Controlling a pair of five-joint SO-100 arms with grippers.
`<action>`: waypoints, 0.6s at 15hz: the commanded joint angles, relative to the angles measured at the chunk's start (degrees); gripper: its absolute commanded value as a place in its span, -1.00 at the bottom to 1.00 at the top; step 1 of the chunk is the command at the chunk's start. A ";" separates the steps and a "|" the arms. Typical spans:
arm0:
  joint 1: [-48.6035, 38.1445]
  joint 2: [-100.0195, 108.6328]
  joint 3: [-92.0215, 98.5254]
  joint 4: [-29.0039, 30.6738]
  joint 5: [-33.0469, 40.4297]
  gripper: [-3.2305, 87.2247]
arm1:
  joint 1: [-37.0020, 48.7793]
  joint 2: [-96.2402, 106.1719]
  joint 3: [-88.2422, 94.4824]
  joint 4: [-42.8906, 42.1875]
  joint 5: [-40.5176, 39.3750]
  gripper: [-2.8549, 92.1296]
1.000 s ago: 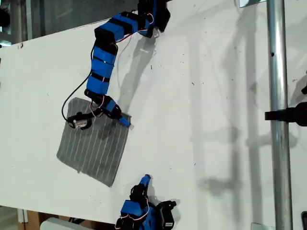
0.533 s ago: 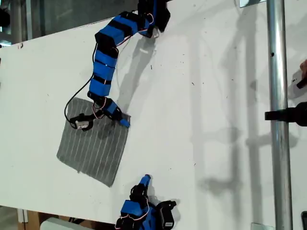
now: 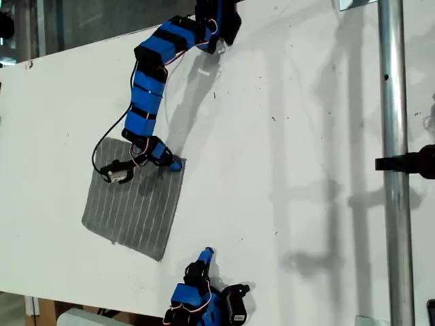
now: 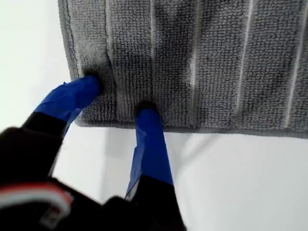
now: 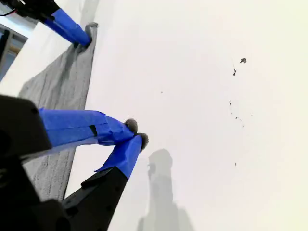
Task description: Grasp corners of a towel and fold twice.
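The gray striped towel point(image 3: 134, 207) lies flat on the white table point(image 3: 285, 136), toward the exterior view's lower left. My first gripper point(image 3: 170, 163) reaches down from the top arm to the towel's corner point(image 3: 181, 168) nearest the table's middle. In the first wrist view the towel point(image 4: 216, 62) fills the upper part of the frame, and my first gripper point(image 4: 119, 98) stands open with both blue fingertips pressed on the cloth just inside its edge. A small crease runs between them. My second gripper point(image 3: 204, 256) rests at the table's near edge, shut on nothing point(image 5: 135, 133), beside the towel point(image 5: 60, 86).
A vertical metal pole point(image 3: 394, 204) with a black clamp point(image 3: 406, 163) stands at the exterior view's right. A black cable point(image 3: 102, 142) loops over the towel's far side. The table's near edge runs just behind my second gripper.
My first gripper has slid slightly up the exterior view, dragging the towel's corner and edge a little with it. The second arm has not moved.
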 commanded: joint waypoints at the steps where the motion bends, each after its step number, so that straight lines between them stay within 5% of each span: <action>1: -0.35 0.26 0.18 0.09 -0.09 -0.97 | -1.14 0.35 -1.32 2.90 -0.62 -0.52; 9: 0.26 0.26 0.18 0.09 -0.79 -0.97 | -2.29 -2.20 -1.05 13.18 -0.70 -0.48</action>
